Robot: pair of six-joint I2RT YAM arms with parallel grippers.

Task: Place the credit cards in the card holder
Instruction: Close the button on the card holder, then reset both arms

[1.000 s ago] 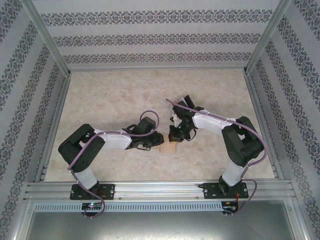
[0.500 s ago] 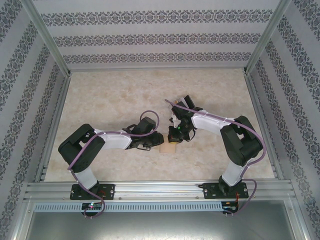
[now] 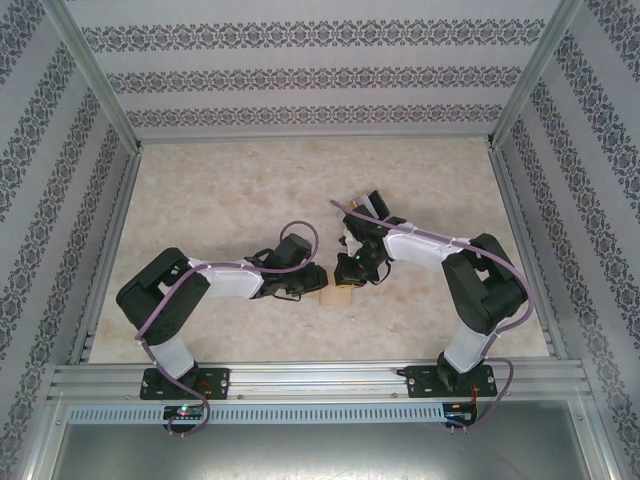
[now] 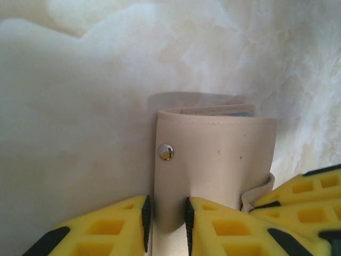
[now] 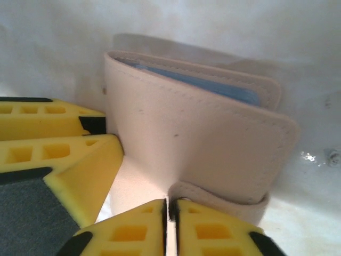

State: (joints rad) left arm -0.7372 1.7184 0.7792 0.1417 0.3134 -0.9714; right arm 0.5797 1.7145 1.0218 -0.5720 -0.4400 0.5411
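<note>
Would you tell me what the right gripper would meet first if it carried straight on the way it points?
The card holder: its closing strap lies just ahead of the right gripper, though whether they already touch is unclear.

The top view looks down from above and behind the bases (image 3: 185, 383), far enough to take in the whole table (image 3: 250, 190) and the walls (image 3: 300, 80). The left wrist view sits low and very close to the holder (image 4: 213, 160), facing it across the table. The right wrist view faces the same holder (image 5: 202, 149) from the opposite side, equally close. All three share the holder (image 3: 338, 294) at mid-table
</note>
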